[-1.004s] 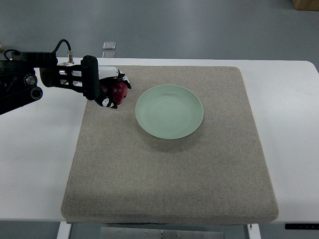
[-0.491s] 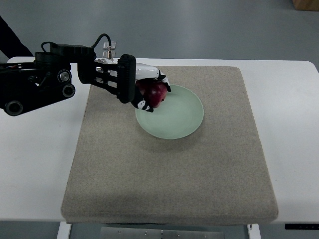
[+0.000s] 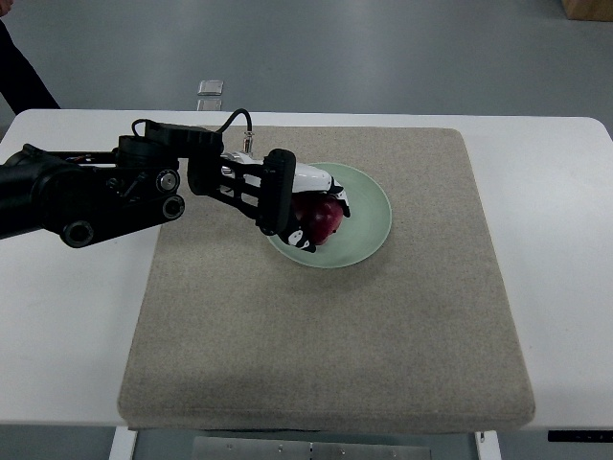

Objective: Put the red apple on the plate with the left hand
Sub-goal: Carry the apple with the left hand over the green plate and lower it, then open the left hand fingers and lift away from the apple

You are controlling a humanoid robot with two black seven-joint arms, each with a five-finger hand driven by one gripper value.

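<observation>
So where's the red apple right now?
In the top view, the red apple sits in the left hand, over the left part of the green plate, on the grey mat.

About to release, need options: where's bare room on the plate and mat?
The plate is bare right of the red apple, toward its right rim. The mat is bare in front of and right of the plate. Crowded: the plate's left side, under the left hand.

A mat [image 3: 326, 316] covers the middle of the counter [image 3: 67, 326]. The plate [image 3: 369, 206] sits on the mat's far half, about centred. The left robot hand [image 3: 306, 206] reaches in from the left over the plate's left side, with the apple [image 3: 324, 218] in its grip above the plate.
</observation>
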